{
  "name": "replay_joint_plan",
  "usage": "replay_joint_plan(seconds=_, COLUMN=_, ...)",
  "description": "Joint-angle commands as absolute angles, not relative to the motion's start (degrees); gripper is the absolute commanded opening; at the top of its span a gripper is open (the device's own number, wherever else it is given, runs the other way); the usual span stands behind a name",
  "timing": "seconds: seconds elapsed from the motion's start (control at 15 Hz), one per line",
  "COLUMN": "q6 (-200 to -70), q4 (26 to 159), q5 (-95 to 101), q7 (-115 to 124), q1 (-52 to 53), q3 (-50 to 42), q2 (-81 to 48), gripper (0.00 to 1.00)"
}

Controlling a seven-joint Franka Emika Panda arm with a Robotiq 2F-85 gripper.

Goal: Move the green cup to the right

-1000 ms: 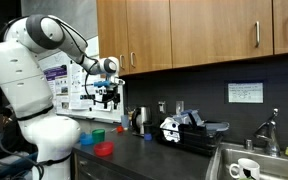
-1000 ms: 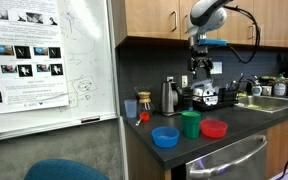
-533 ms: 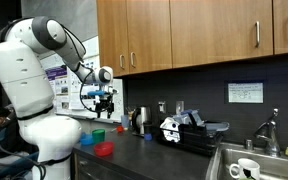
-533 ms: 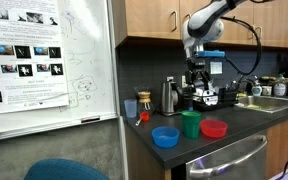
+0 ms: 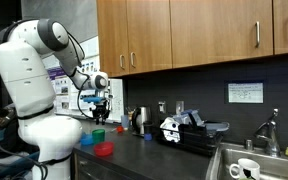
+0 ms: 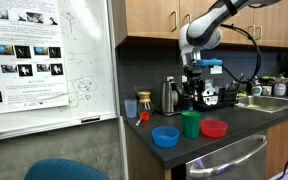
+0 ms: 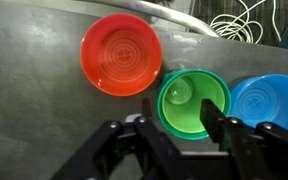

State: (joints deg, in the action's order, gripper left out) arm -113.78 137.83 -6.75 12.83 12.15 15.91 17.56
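- I see the arm reaching out over the counter (image 6: 246, 117) with its wrist pointing straight down. The gripper (image 6: 194, 97) hangs above the green cup (image 6: 190, 124), clear of it.
- In the wrist view the jaws stand apart and hold nothing.
- The green cup (image 7: 194, 102) stands upright on the counter, between the red bowl (image 7: 121, 53) and the blue dish (image 7: 269, 103), just beside each.

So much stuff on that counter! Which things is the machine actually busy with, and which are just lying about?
Part of the job:
- the green cup
- the pincer, open above the cup

Just lying about:
- the red bowl
- the blue dish
- the metal kettle
- the white mug
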Motion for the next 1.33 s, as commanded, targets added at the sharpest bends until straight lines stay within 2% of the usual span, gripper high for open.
replay_joint_plan(seconds=0.0, q6=-116.56, q4=136.75, q5=-7.03, q7=13.83, q1=13.46, q3=17.02, q2=15.41, gripper=0.21)
replay_joint_plan(seconds=0.2, q6=-118.98, q4=137.06, q5=-7.17, q7=13.55, q1=14.03, q3=17.44, q2=14.07, gripper=0.01)
replay_joint_plan(seconds=1.27, q6=-125.42, q4=137.37, q5=-7.12, q7=12.08, q1=14.19, q3=16.76, q2=7.37, gripper=0.00)
